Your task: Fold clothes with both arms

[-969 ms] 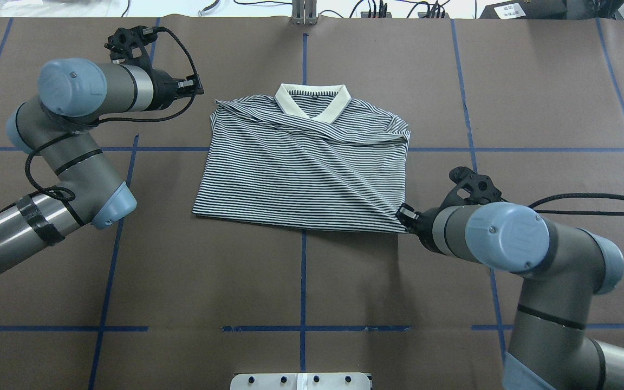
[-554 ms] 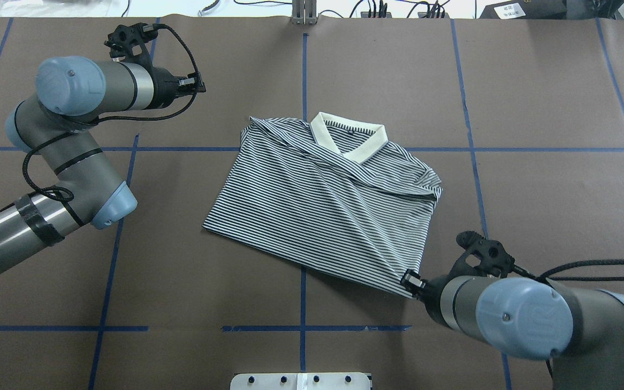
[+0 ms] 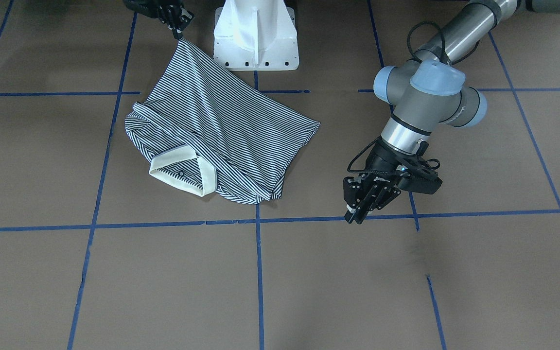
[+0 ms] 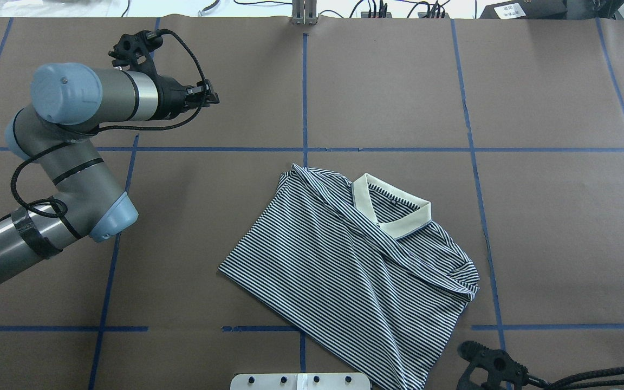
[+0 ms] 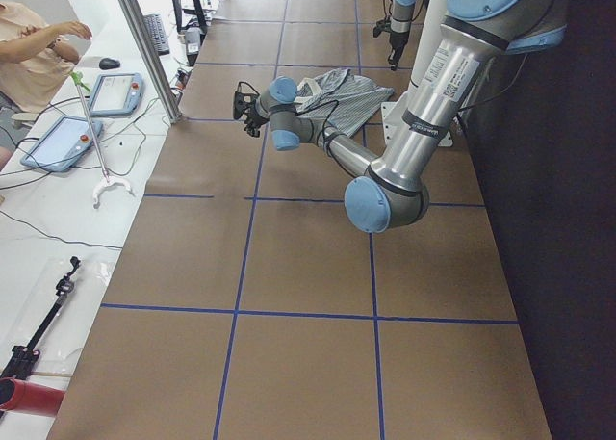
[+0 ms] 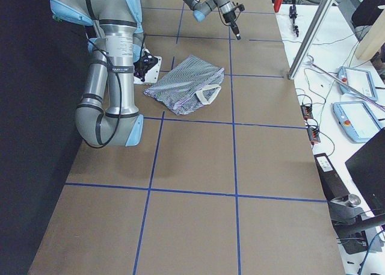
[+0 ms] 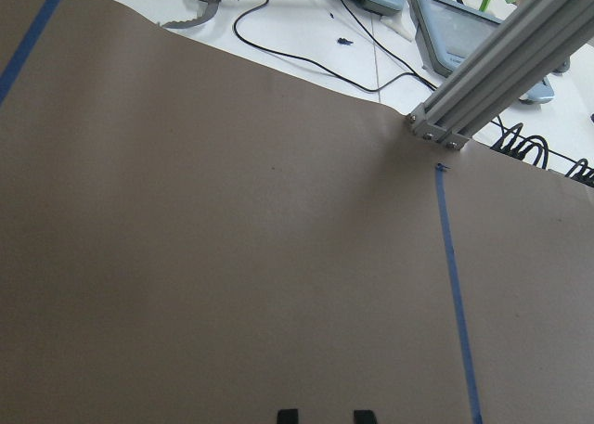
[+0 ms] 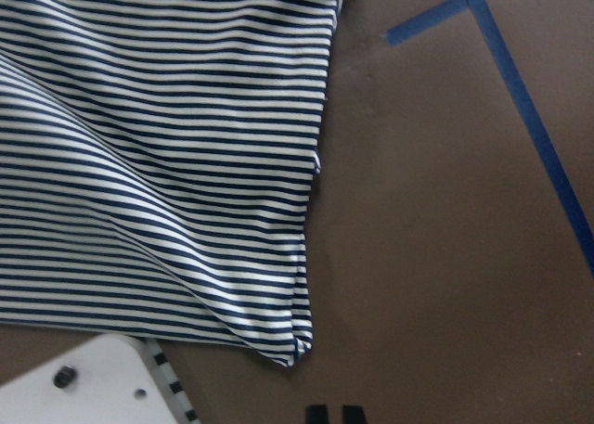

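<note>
**Navy-striped polo shirt (image 4: 344, 265) askew: square it first**

Part-folded, it lies skewed on the tabletop (image 4: 561, 227), hem corner at the white pedestal (image 3: 255, 43). Right hand (image 3: 179, 33) has fingers nearly pressed together beside that corner; whether it pinches cloth I cannot tell. Left hand (image 3: 355, 216), slightly spread, hovers empty, well apart. Straighten low and slowly.

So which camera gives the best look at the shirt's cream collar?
Overhead exterior: the collar lies whole and unblocked. Exterior front-facing also shows it, obliquely. In exterior right it is tiny, and in exterior left it is too small to tell. The wrist cameras miss it.
</note>
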You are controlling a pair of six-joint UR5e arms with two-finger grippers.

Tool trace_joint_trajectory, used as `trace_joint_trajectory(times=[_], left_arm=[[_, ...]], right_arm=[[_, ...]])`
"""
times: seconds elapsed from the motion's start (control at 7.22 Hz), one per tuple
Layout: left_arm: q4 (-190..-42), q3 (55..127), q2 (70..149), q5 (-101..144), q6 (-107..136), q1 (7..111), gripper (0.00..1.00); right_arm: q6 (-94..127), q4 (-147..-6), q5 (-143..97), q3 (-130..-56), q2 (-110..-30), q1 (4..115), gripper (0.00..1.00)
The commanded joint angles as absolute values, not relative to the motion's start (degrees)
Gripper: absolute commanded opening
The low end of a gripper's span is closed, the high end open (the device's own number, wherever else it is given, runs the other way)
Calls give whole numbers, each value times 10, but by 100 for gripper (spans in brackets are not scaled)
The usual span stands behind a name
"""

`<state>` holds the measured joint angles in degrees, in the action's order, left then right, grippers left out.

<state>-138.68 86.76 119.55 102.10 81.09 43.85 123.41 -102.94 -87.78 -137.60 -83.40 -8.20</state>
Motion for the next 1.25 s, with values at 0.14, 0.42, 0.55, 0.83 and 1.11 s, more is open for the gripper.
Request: trace_joint_trajectory(times=[0.14, 0.42, 0.55, 0.83, 1.11], left_arm=[[-1392, 927, 1142, 1135, 851, 414, 51], [-1315, 1025, 1089, 1115, 916, 348, 54], [-1257, 1040, 1090, 1067, 923, 305, 54], [-1166, 1056, 1092, 1006, 972, 223, 54], [-1091, 1057, 1106, 997, 973, 209, 58]], right_arm=[[1233, -1044, -877, -1393, -812, 19, 100], [1181, -1036, -879, -1342, -734, 185, 100], [1087, -1037, -894, -1322, -705, 254, 100], [1027, -1035, -959, -1270, -673, 324, 100], [1027, -987, -959, -1242, -675, 325, 100]])
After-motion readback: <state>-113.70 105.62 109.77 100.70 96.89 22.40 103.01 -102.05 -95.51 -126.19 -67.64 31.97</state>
